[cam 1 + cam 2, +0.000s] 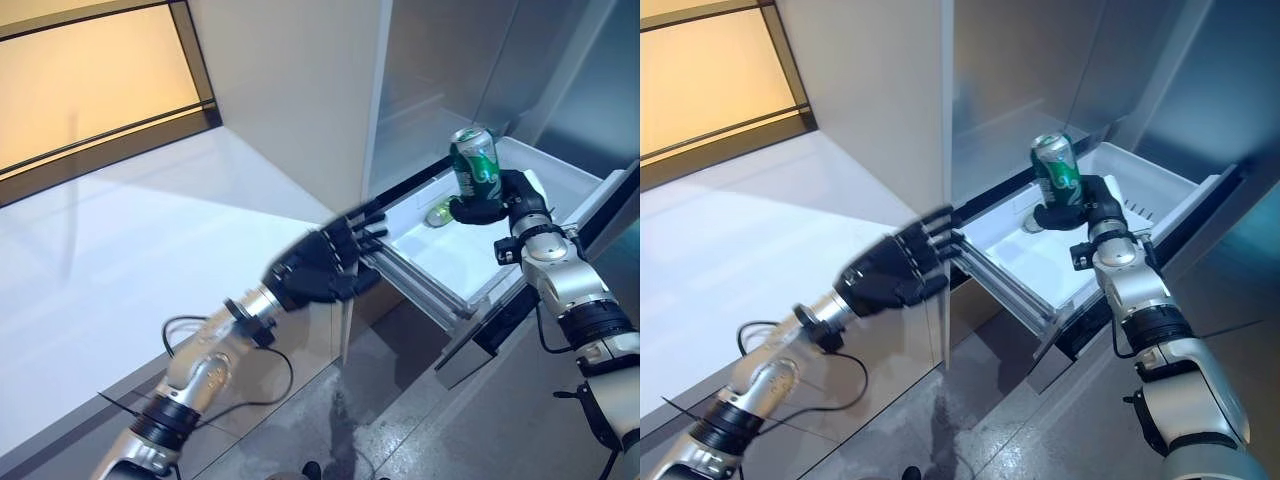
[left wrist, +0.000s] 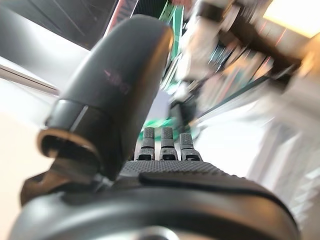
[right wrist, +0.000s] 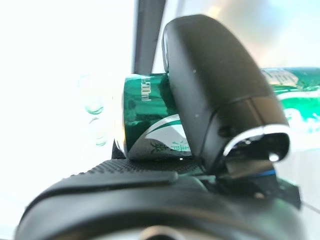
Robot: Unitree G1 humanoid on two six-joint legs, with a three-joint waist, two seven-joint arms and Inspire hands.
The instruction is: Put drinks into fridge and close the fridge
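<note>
Now right robot hand [image 1: 505, 200] grips can [image 1: 474, 165] over drawer [image 1: 440, 262].

One green can [image 1: 475, 168], gripped in the right hand [image 1: 508, 200]. One bottle [image 1: 438, 213] past its fingers, inside one white drawer [image 1: 440, 262]. Two hands; the left [image 1: 320, 262] holds nothing.

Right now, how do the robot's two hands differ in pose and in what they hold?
The right hand is curled round a green can, held upright over the white fridge drawer; the left hand holds nothing, fingers straight. The right hand is over the drawer; the left is outside it, by its rail. Both are dark.
</note>
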